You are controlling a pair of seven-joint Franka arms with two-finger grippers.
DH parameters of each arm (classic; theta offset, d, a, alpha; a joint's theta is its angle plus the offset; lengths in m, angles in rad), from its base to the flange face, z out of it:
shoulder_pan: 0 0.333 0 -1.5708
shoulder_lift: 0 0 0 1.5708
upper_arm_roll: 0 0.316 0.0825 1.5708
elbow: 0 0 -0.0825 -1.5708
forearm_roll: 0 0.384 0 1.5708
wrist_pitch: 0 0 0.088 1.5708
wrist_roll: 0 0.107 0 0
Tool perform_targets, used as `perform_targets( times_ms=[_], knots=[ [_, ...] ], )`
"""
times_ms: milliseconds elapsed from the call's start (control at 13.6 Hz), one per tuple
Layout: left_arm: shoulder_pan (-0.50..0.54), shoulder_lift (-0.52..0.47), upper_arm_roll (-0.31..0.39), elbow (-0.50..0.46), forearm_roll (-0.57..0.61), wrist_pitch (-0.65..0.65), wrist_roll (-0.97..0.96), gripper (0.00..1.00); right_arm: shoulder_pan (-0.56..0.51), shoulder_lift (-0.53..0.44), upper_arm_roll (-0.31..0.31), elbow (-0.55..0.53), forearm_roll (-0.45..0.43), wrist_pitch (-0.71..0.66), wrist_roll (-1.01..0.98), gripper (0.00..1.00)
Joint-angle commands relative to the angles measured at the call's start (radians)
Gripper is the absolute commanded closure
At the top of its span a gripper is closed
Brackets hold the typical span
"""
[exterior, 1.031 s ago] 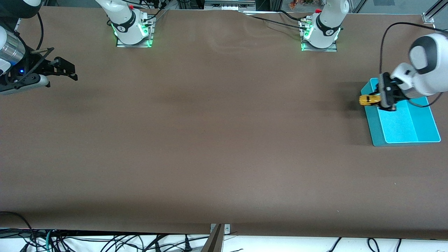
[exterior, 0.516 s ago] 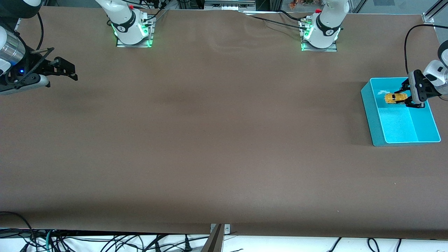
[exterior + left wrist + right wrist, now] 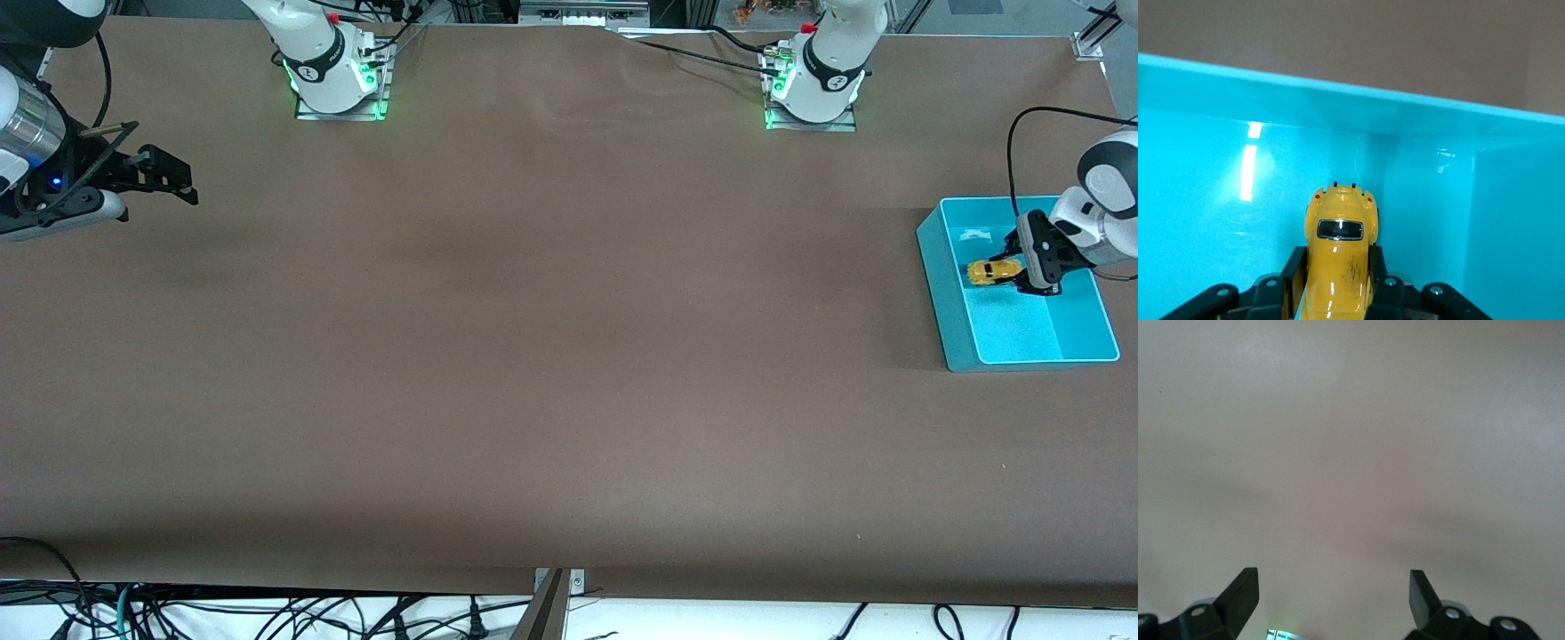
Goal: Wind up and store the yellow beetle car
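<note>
The car's (image 3: 1337, 267) front end is running off the left wrist view's edge, and the left gripper's fingers (image 3: 1293, 280) are covering its lower sides and wheels. The right arm's (image 3: 18, 133) upper part is lying outside the front view.

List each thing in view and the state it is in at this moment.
Yellow toy car: clamped in the left hand, inside the bin, whether it touches the floor is unclear.
Blue bin: upright on the table, at the left arm's end.
Left hand: shut on the car.
Right hand: open, empty, waiting over bare table.
</note>
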Motion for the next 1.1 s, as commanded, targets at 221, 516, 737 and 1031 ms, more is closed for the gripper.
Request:
perform_targets(
  times_ms=[221,516,737,1031],
  knots=[
    [0.012,0.073,-0.011,0.025,0.003,0.077,0.015,1.0,0.009,-0.011,-0.009,-0.012,0.007,0.003,0.011,0.0],
    [0.006,0.074,-0.013,0.028,0.003,0.077,0.012,0.61,0.014,-0.009,-0.004,-0.003,0.012,0.003,0.014,0.0],
    [0.005,0.063,-0.014,0.033,0.005,0.071,0.007,0.0,0.014,-0.015,0.016,0.0,0.014,0.004,0.015,0.0],
    [-0.006,0.02,-0.024,0.085,0.005,-0.082,-0.043,0.0,0.012,-0.02,0.025,0.025,0.009,-0.02,0.067,0.0]
  ],
)
